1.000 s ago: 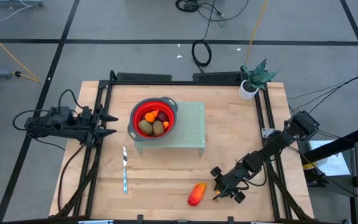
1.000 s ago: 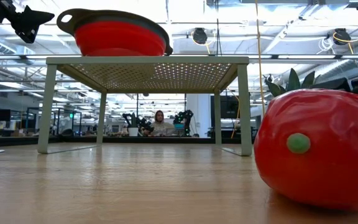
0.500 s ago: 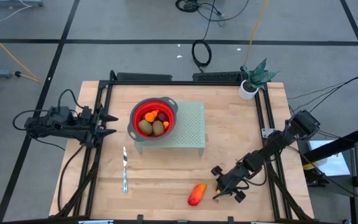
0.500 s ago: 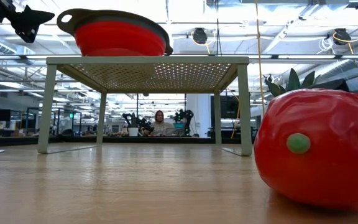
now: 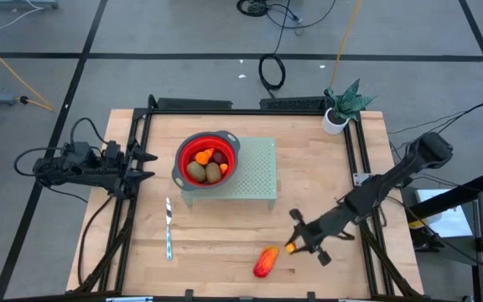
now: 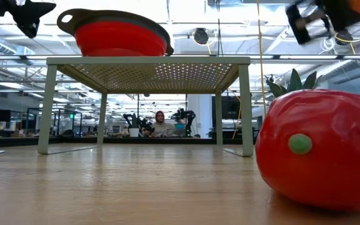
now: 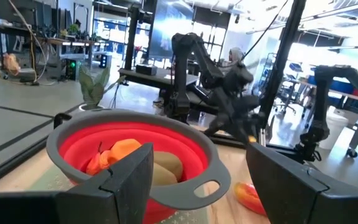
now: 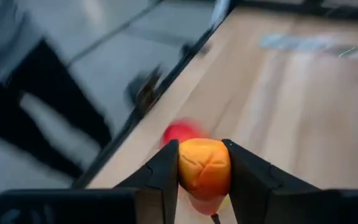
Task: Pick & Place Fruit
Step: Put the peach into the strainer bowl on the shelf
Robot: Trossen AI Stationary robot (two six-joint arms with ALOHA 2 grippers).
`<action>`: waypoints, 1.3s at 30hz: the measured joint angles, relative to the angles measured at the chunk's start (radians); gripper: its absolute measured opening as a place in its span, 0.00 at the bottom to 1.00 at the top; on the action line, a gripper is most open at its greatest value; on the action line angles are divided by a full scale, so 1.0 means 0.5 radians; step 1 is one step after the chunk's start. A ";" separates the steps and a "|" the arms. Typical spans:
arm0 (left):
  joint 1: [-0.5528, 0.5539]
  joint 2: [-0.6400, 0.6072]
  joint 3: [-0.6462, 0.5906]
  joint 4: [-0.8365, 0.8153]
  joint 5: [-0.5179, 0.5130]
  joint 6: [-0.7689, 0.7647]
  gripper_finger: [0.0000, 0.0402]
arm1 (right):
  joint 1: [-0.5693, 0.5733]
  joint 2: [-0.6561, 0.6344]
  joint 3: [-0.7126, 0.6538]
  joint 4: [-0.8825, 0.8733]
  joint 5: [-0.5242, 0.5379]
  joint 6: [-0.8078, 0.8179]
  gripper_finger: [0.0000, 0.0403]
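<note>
On the wooden table [image 5: 225, 235] we see the right gripper [image 8: 204, 171] at about five o'clock, raised and clenched on a small orange fruit [image 8: 204, 167]. The elongated red-orange piece [image 5: 265, 262] lies just beside it. The left gripper [image 5: 147, 165], at nine o'clock, hangs released beside the red bowl [image 5: 227, 144] of fruit.
</note>
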 joint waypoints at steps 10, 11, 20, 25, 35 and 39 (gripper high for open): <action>-0.001 0.000 0.000 -0.003 0.015 0.004 0.64 | -0.191 -0.266 0.000 0.447 0.436 0.050 0.25; -0.001 0.000 0.000 -0.002 0.015 0.004 0.64 | -0.215 -0.266 0.000 0.510 0.463 0.051 0.25; 0.000 0.000 0.000 -0.001 0.017 -0.010 0.64 | -0.420 -0.264 0.000 0.850 0.468 0.033 0.25; -0.001 0.000 0.000 -0.002 0.018 -0.088 0.64 | -0.528 -0.264 0.000 0.943 0.469 0.029 0.25; 0.000 0.000 0.000 -0.003 0.019 -0.119 0.64 | -0.661 -0.264 0.000 1.187 0.790 0.435 0.25; 0.000 0.000 0.000 -0.003 0.019 -0.120 0.64 | -0.706 -0.264 0.000 1.271 0.859 0.781 0.25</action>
